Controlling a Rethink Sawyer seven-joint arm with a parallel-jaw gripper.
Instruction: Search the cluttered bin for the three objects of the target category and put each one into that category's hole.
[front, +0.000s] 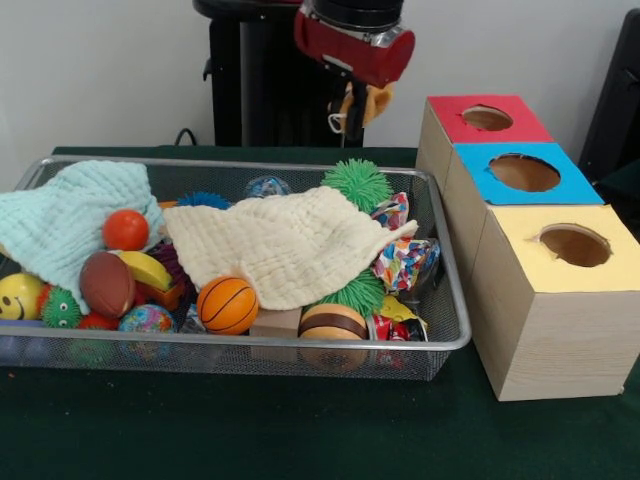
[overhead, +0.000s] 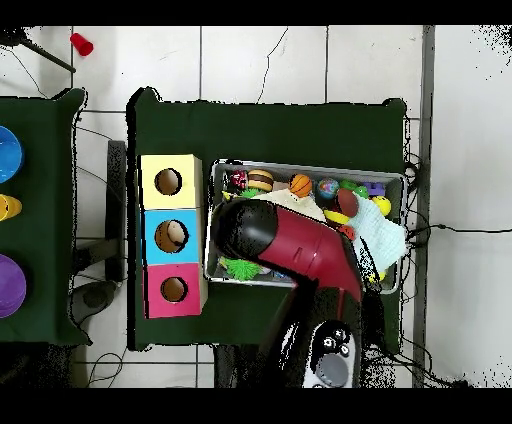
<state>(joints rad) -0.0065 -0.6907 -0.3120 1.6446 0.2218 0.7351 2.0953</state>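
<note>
A wire mesh bin (front: 250, 341) holds a heap of toys: a basketball (front: 227, 305), a brown football (front: 107, 284), an orange ball (front: 125, 229), a banana (front: 147, 268), a burger (front: 333, 322) and two green spiky balls (front: 357, 183). A cream cloth (front: 290, 245) lies over the middle of the heap. My gripper (front: 352, 112) hangs high above the bin's right part, shut on a small yellow-orange object (front: 378, 100). In the overhead view the red arm (overhead: 300, 248) covers the gripper and much of the bin (overhead: 300, 166).
Three wooden boxes with round holes stand in a row beside the bin: red top (front: 450, 115), blue top (front: 575, 186), yellow top (front: 520, 228). A pale blue cloth (front: 70, 215) drapes over the bin's left end. Coloured bowls (overhead: 8, 155) sit on a second table.
</note>
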